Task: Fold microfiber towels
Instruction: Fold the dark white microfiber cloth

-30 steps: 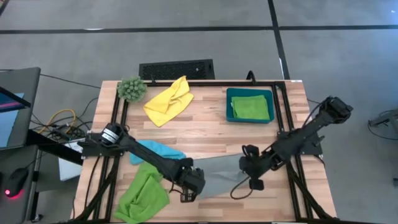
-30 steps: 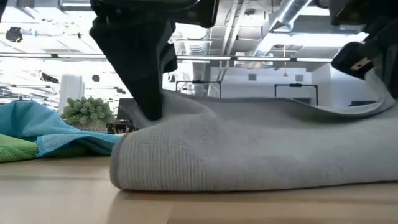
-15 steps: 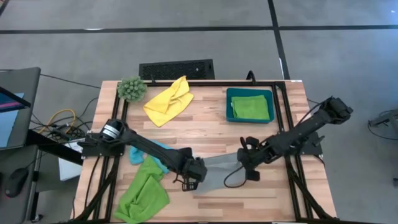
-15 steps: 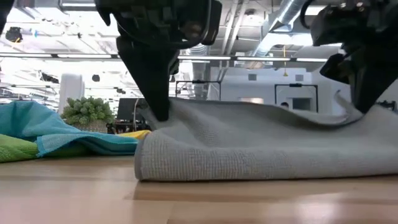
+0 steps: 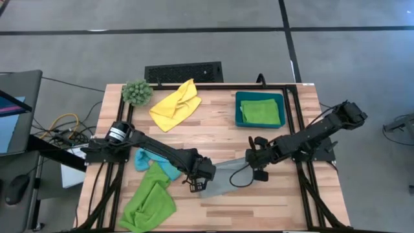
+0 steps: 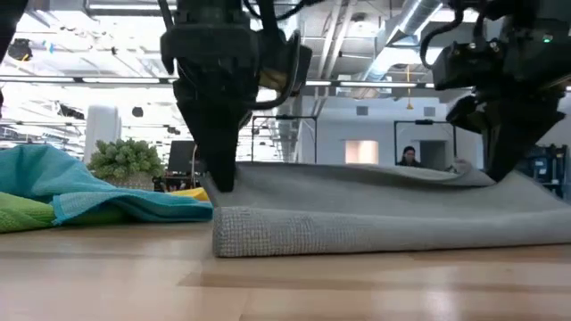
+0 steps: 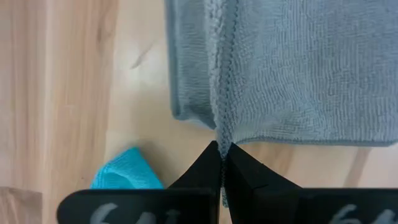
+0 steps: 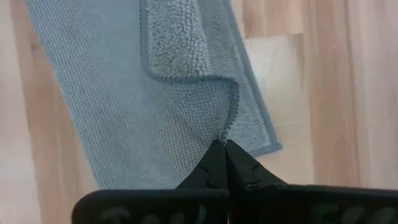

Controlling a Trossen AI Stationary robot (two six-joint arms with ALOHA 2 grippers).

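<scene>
You have the soft grey microfiber towel (image 5: 226, 178) lying partly folded on the pale wooden worktop (image 5: 213, 139) near the middle of its front edge, with the left claw (image 5: 196, 186) clenched on the towel's hem at one end and the right claw (image 5: 257, 169) pinched tight on the hem at the other. Toward the worktop's front left corner lie a crumpled lime green towel (image 5: 149, 202) and a light blue towel (image 5: 158, 160). A yellow towel (image 5: 174, 105) rests near the back edge, and a folded green towel (image 5: 261, 110) sits in the teal tray (image 5: 239, 110) toward the back right corner.
</scene>
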